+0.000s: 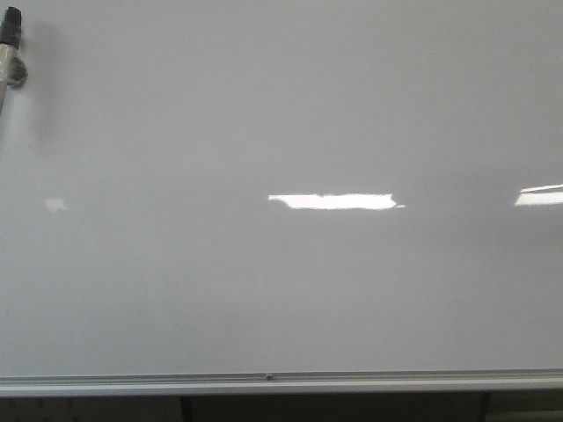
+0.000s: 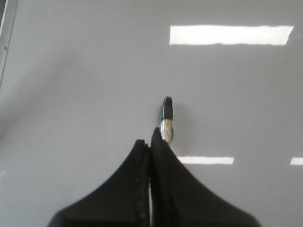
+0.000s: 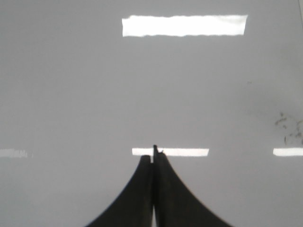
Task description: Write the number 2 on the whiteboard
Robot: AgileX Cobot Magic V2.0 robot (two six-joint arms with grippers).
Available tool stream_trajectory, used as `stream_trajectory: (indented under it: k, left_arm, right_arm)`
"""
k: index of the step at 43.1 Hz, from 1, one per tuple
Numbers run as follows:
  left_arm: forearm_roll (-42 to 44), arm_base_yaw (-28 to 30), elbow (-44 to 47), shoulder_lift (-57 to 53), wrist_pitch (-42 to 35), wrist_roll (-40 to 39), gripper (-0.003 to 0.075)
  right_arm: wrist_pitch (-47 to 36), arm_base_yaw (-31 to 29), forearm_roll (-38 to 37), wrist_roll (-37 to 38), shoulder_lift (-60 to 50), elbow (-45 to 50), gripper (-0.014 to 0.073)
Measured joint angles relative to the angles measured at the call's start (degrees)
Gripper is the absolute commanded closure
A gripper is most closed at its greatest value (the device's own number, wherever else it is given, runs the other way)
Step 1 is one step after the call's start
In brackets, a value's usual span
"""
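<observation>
The whiteboard [image 1: 290, 105] fills nearly every view, glossy white-grey. No number 2 shows on it anywhere. My left gripper [image 2: 151, 140] is shut on a marker [image 2: 166, 121], whose silver barrel and black tip stick out past the fingertips, just above the board surface. The front view shows that marker [image 1: 11, 51] at the far upper left, casting a soft shadow on the board. My right gripper [image 3: 154, 156] is shut with nothing in it, hovering over bare board.
A silver aluminium rail [image 1: 281, 381] runs along the board's near edge. Bright rectangular light reflections [image 1: 332, 201] lie across the board. Faint dark smudges [image 3: 289, 127] show in the right wrist view.
</observation>
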Motion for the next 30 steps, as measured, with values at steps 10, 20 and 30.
stream_trajectory:
  k: [10,20,30]
  left_arm:
    - [0.0,0.0,-15.4,6.6,11.6,0.0,0.0741]
    - [0.0,0.0,-26.2,17.2,24.1,0.0,0.0741]
    - [0.0,0.0,-27.1,24.0,28.0,0.0,0.0741]
  right_arm:
    - [11.4,0.0,0.0,0.0,5.7,-14.9,0.0662]
    - [23.2,0.0,0.0,0.0,16.0,-25.5,0.0662]
    - [26.4,0.0,0.0,0.0,24.3,-26.5,0.0662]
